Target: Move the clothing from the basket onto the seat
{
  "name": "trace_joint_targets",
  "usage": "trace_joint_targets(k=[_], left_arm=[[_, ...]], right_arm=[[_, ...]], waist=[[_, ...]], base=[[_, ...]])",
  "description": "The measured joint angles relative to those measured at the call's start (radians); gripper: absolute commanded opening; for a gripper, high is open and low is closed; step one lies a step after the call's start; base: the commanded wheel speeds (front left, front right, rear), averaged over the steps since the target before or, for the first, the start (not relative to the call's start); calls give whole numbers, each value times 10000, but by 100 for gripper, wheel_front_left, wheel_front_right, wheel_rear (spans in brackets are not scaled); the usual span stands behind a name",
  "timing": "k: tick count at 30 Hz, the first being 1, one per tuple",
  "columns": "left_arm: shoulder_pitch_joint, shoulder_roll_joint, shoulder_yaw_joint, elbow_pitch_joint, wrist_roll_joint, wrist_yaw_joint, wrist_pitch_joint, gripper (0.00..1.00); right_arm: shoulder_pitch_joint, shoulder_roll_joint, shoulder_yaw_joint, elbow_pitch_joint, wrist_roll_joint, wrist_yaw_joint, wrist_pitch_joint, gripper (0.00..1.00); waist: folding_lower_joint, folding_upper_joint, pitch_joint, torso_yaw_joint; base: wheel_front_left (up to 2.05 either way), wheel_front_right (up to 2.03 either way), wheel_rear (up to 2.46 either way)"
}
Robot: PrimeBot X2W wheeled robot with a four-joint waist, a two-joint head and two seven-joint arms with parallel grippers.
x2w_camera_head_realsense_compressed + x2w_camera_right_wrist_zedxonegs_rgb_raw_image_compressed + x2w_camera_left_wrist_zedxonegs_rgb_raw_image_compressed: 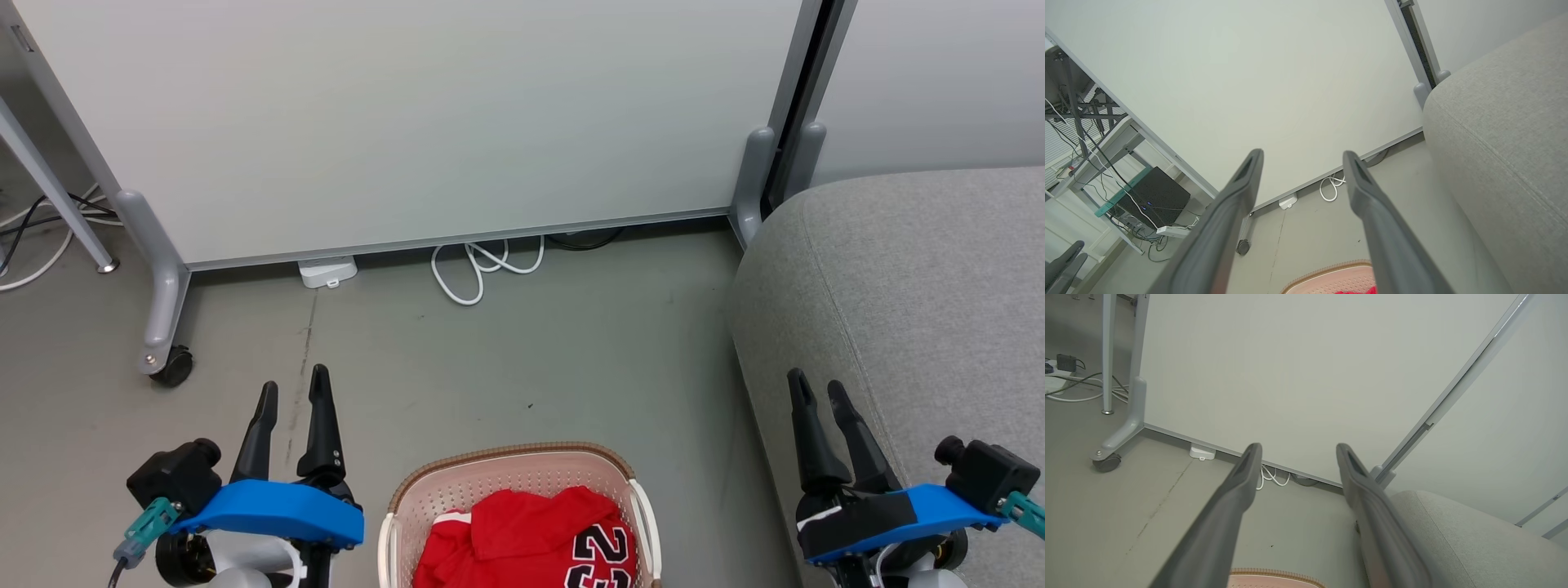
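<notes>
Large grey woven upholstered seat point(914, 310) on the robot's right; cream perforated basket point(514, 453), brown-rimmed, on the grey floor point(522, 351) between the arms, holding crumpled red clothing point(522, 531), black "23" lying sideways; left gripper point(294, 384) and right gripper point(816, 382) spread wide, empty.

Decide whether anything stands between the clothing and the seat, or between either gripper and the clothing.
Nothing visible does. The clothing lies uncovered in the basket; only the basket's wall and a strip of floor separate it from the seat at right. The left gripper and right gripper hang open either side.
</notes>
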Motion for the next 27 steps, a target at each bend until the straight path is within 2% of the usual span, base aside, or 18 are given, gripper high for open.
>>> trace_joint_targets(k=[27], left_arm=[[-231,238,-857,61,2669,447,-679,100]], right_arm=[[-97,-13,349,107,-2918,12,-673,100]], waist=[[0,0,1,129]], base=[[0,0,0]])
